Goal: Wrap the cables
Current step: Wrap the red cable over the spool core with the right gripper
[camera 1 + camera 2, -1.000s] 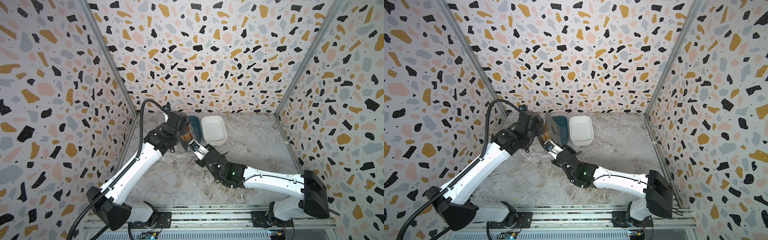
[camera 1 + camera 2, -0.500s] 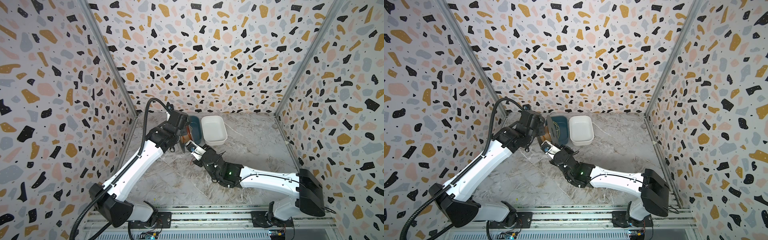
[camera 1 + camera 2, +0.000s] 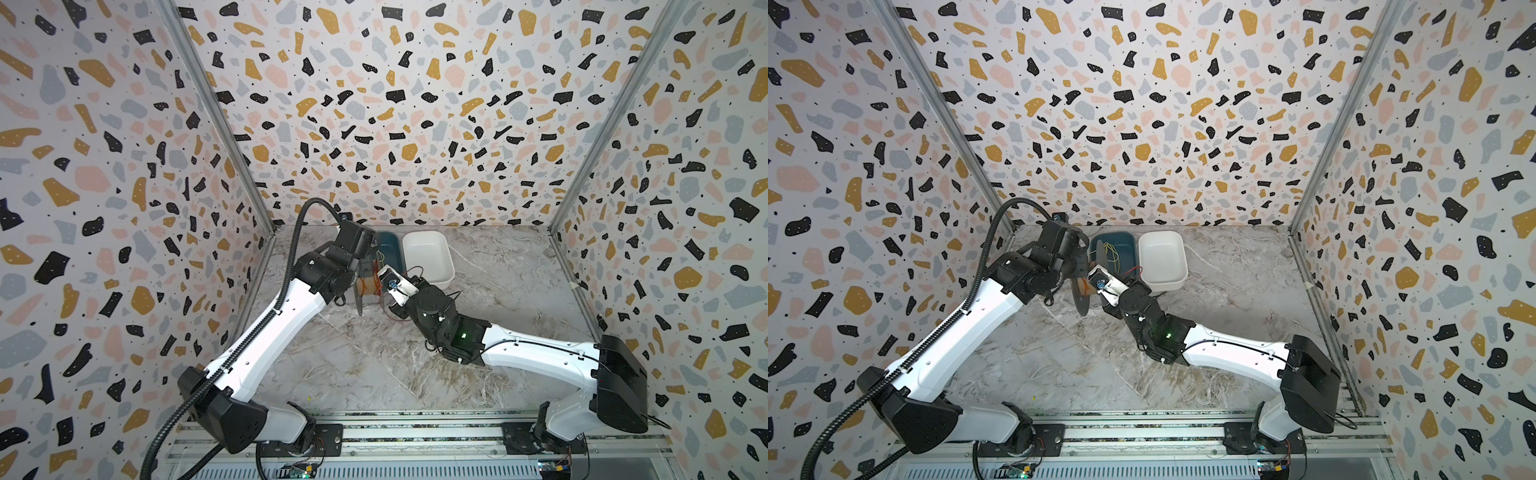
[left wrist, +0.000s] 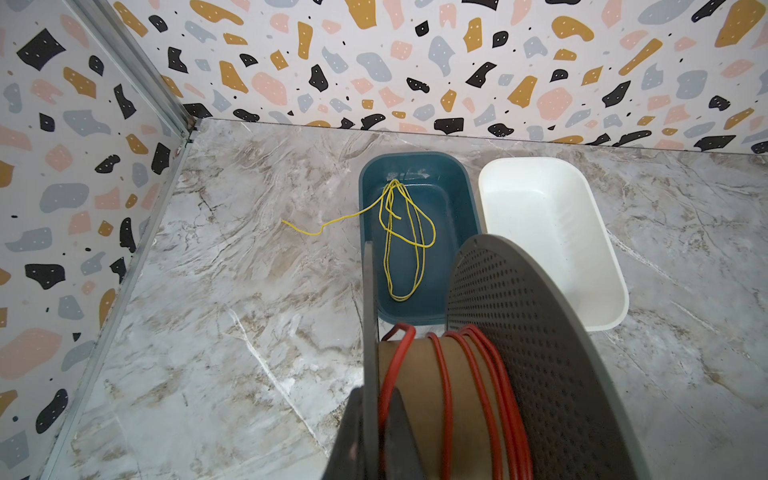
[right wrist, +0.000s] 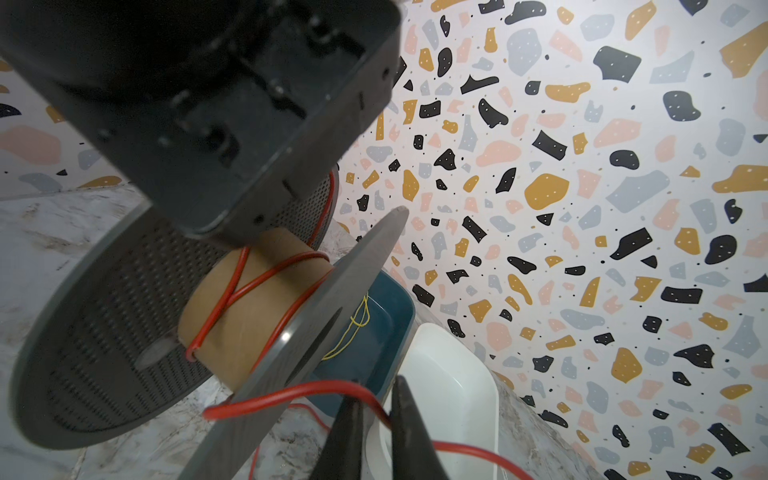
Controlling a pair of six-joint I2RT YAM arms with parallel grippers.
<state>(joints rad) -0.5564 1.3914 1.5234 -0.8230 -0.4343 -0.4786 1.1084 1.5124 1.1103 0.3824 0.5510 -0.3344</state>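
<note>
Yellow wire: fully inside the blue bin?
No: in the left wrist view one end of the yellow wire trails over the rim of the blue bin onto the table.

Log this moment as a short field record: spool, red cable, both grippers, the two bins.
spool: grey flanges, cardboard core
red cable: a few loose turns on the core; its tail runs off to the right gripper
left gripper: shut on one spool flange
right gripper: jaws slightly apart, cable passing between them
blue bin: holds yellow wire, one end trailing out over the rim
white bin: empty, beside the blue bin
</note>
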